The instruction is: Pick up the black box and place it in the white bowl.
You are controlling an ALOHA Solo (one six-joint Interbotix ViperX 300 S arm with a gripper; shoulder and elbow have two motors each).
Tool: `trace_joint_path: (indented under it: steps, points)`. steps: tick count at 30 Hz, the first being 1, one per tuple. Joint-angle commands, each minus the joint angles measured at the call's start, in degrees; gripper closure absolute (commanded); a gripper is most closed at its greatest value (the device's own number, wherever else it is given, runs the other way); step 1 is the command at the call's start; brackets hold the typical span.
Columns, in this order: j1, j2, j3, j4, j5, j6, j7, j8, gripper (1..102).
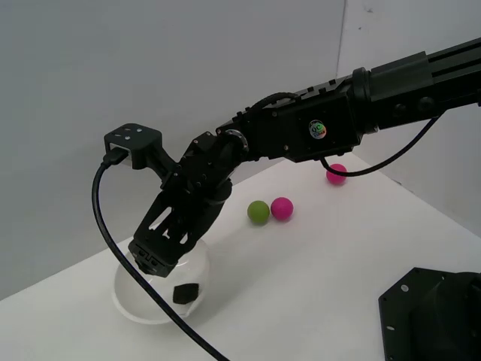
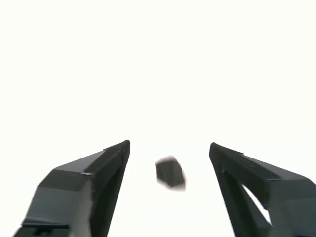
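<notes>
The white bowl [image 1: 135,304] stands on the white table toward the exterior view's left. The black box [image 1: 186,292] is inside the bowl, a small dark block free of the fingers. My gripper [image 1: 154,263] hangs tilted down over the bowl's rim, just above the box and apart from it. In the wrist view the gripper [image 2: 170,144] is open, with wide space between its two black fingers [image 2: 98,173]. The box [image 2: 170,173] shows slightly blurred between them against the bowl's bright white inside [image 2: 158,74].
A green ball [image 1: 258,212] and a pink ball [image 1: 282,208] lie side by side beyond the bowl. Another pink ball [image 1: 336,174] sits farther back under the arm. A black base [image 1: 432,316] fills the lower right corner. A black cable [image 1: 105,226] loops down past the bowl.
</notes>
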Motion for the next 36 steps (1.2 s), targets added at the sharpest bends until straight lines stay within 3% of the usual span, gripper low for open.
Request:
trace_joint_path:
  steps: [1,17,26,28,34,36]
  points:
    - [-0.7,1.58,1.93,-0.7,-1.23,-0.62,0.26,0.18,11]
    - [-0.7,7.12,7.65,-0.7,-1.23,-0.62,0.62,0.18,11]
    - [-0.09,9.84,10.37,-0.53,-1.05,-0.35,2.9,0.44,13]
    - [1.05,10.55,10.99,-0.18,-0.7,0.0,3.25,0.62,19]
    - [5.19,14.15,14.59,2.55,2.02,0.26,3.34,1.85,69]
    - [6.94,15.47,15.82,3.69,3.08,0.35,3.34,2.2,80]
